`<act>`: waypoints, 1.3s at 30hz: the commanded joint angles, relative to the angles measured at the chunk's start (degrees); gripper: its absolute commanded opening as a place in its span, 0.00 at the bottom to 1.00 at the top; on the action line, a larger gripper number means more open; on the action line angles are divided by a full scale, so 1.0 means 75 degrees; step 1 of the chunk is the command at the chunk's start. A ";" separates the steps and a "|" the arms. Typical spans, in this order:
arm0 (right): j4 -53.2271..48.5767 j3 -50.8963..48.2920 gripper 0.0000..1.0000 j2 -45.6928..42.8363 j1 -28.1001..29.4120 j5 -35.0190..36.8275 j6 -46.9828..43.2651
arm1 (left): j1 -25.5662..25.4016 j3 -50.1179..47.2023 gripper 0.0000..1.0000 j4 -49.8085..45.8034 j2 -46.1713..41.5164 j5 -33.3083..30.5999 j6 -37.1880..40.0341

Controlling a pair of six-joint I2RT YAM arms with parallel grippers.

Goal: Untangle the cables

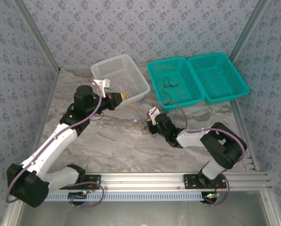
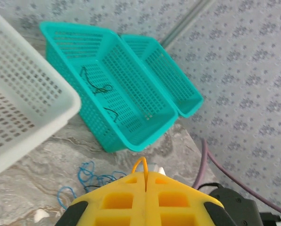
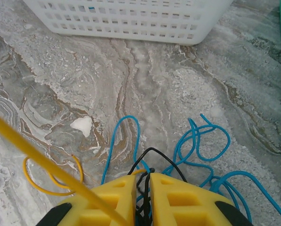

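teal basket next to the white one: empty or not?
Not empty. A thin black cable lies on the floor of the basket, seen in both the top and left wrist views.

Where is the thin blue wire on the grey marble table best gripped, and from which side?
Grip the thin blue wire at the top of its long single loop, coming straight down. That loop lies flat on the grey marble table, clear of the thin black wire and of the crowded blue coils on its right, so a pinch would probably catch one strand only.
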 commanded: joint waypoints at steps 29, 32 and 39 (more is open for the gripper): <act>-0.1945 0.0168 0.23 0.0252 -0.0043 0.0919 0.0403 | 0.2306 0.0837 0.00 -0.2805 -0.1574 -0.4348 0.0073; -0.2022 0.0180 0.23 0.0265 -0.0088 0.0969 0.0447 | 0.2520 0.1034 0.00 -0.3270 -0.1647 -0.5160 0.0181; -0.2152 0.0183 0.24 0.0274 -0.0179 0.1016 0.0462 | 0.3252 0.1431 0.00 -0.3968 -0.1903 -0.6561 0.0351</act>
